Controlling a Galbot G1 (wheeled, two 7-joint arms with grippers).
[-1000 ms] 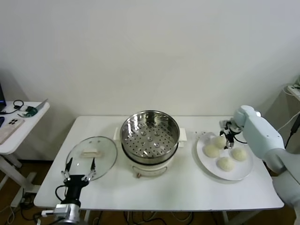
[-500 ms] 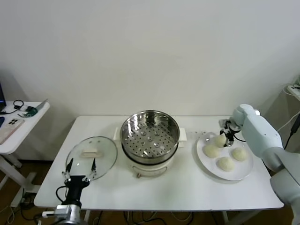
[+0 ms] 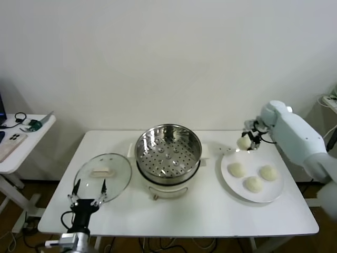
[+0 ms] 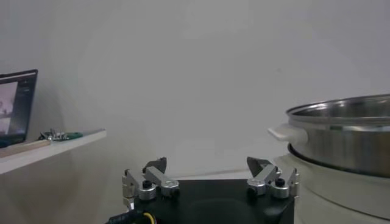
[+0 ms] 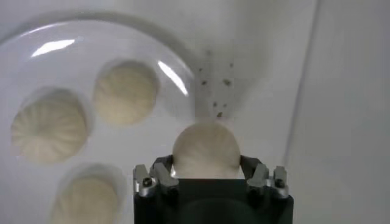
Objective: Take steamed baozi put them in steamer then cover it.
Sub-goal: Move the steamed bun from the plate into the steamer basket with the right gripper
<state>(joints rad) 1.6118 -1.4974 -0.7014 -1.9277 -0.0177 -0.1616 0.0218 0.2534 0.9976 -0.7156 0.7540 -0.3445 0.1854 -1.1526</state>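
Observation:
My right gripper (image 3: 246, 141) is shut on one steamed baozi (image 3: 243, 142), held in the air over the far left rim of the white plate (image 3: 226, 182). The right wrist view shows that bun (image 5: 206, 146) between the jaws of the gripper (image 5: 206, 167). Three more baozi (image 3: 253, 184) lie on the plate. The steamer (image 3: 141, 153) stands mid-table with a bare perforated floor. Its cover (image 3: 118, 176) lies flat to its left. My left gripper (image 3: 88, 191) hangs open at the lid's near edge with nothing in it (image 4: 210, 173).
The white pot base has side handles (image 3: 205, 152). A small side table (image 3: 21, 145) with a phone and small items stands left of the main table. The left wrist view shows the steamer wall (image 4: 347, 137) close by and a screen (image 4: 15, 106) on the side table.
My right gripper has lifted one baozi off the plate and carried it up and a little left. Three buns stay on the plate. The left arm has barely moved.

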